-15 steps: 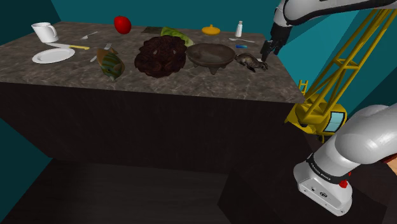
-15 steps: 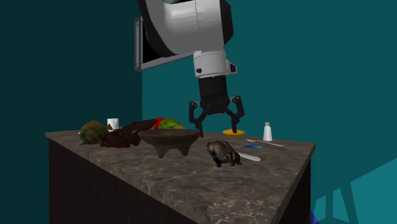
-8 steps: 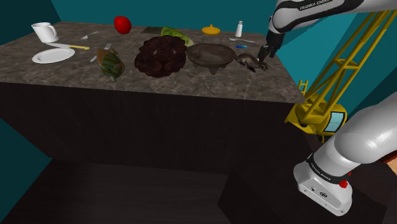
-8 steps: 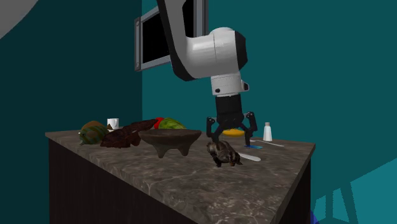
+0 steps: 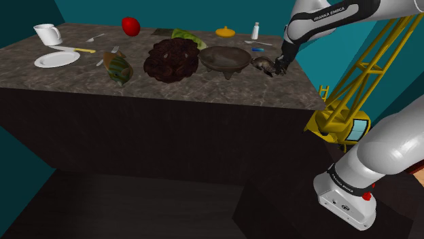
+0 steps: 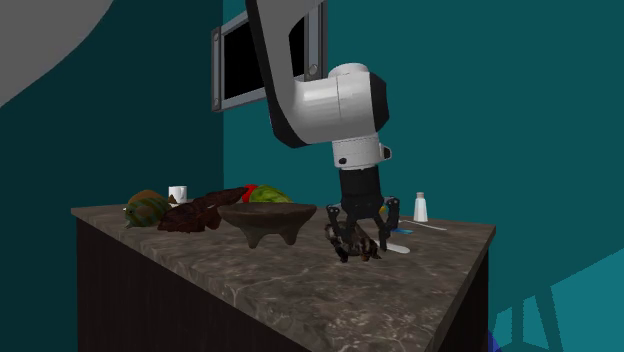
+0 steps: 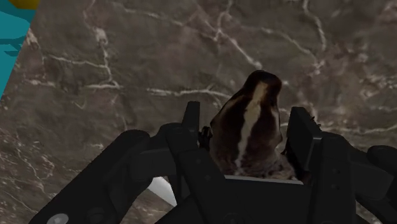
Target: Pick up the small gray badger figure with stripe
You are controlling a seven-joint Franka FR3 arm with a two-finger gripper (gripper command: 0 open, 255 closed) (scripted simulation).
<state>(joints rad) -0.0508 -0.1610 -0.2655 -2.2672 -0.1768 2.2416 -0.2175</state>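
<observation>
The small badger figure [image 5: 262, 64], dark brown-grey with a pale stripe down its head and back, stands on the marble counter [image 5: 204, 88] near the end closest to the stand. My black gripper [image 5: 277, 66] has come straight down over it. In the wrist view the badger [image 7: 249, 130] sits between the two fingers [image 7: 192, 121], which straddle its body with narrow gaps on both sides. The second exterior view has the gripper [image 6: 362, 236] low over the counter with the badger [image 6: 349, 243] inside the spread fingers. The gripper is open.
A dark stone bowl [image 5: 224, 58] stands close beside the badger, then a brown heap [image 5: 171, 60]. A salt shaker [image 5: 255, 30], a blue pen [image 5: 257, 49] and a yellow item [image 5: 225, 31] lie behind. The counter edge [image 5: 309, 85] is close; a yellow frame [image 5: 353, 88] stands past it.
The gripper has dropped from well above the counter down around the badger, fingers still spread. The badger has not moved.
</observation>
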